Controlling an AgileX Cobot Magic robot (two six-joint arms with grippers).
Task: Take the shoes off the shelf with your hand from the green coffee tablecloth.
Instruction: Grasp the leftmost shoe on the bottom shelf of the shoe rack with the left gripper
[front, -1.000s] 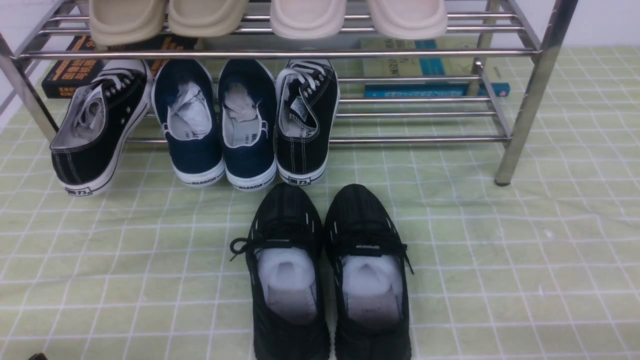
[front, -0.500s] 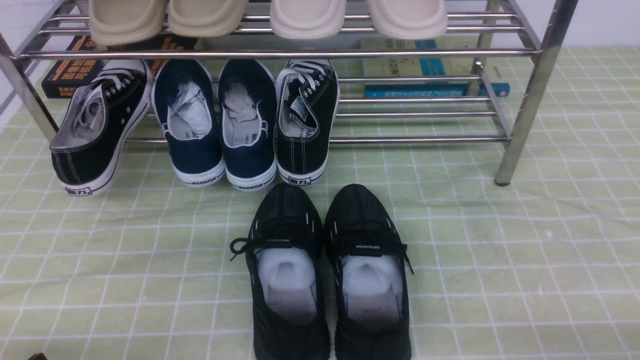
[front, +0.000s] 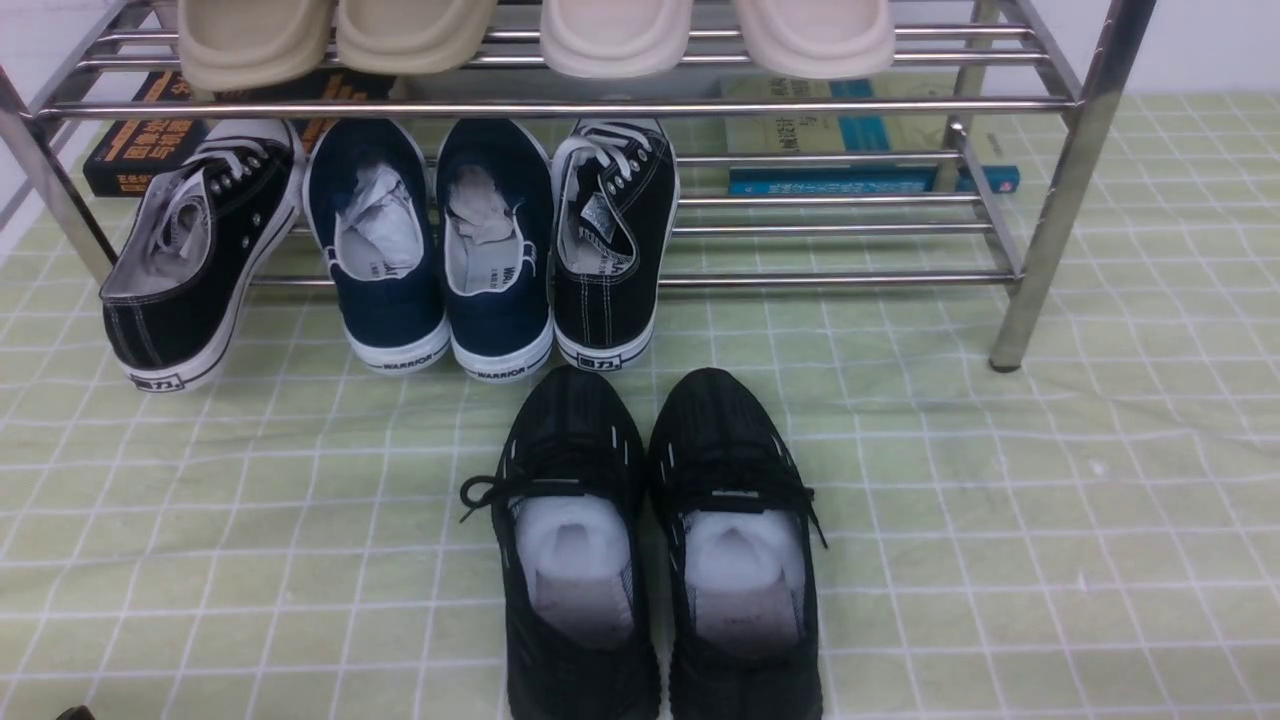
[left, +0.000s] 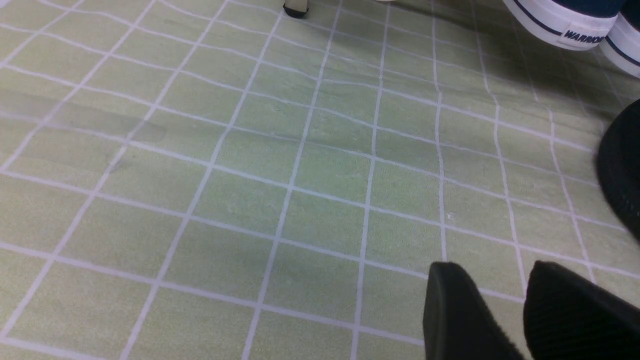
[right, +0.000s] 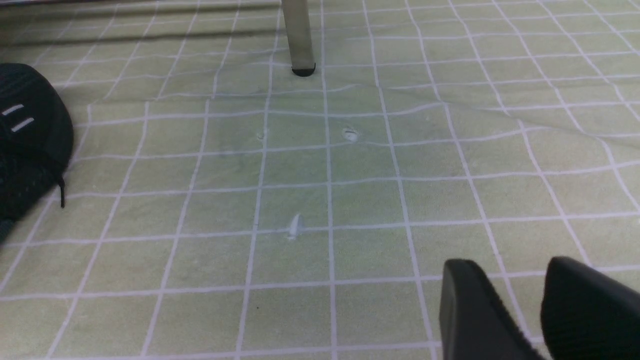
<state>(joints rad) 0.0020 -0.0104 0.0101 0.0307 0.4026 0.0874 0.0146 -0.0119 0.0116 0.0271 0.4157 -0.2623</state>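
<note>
The left gripper (left: 492, 272) hovers over the green checked tablecloth (left: 280, 165), its two dark fingers (left: 460, 310) apart with only cloth showing between them (nothing is held). Well ahead of it, past bare cloth, the white WARRIOR heels of the navy-blue slip-ons (left: 565, 25) show. The pair sits side by side, toes in on the lower tier of the chrome shoe rack (front: 560, 106) and heels out past its front rail, with a black white-laced canvas sneaker (front: 610, 250) on each side. Nearer the left gripper than those, a pair of black mesh sneakers (front: 580, 450) stands on the cloth. The right gripper (right: 512, 265) is likewise parted and empty, with a rack leg (right: 300, 45) ahead of it, well apart
</note>
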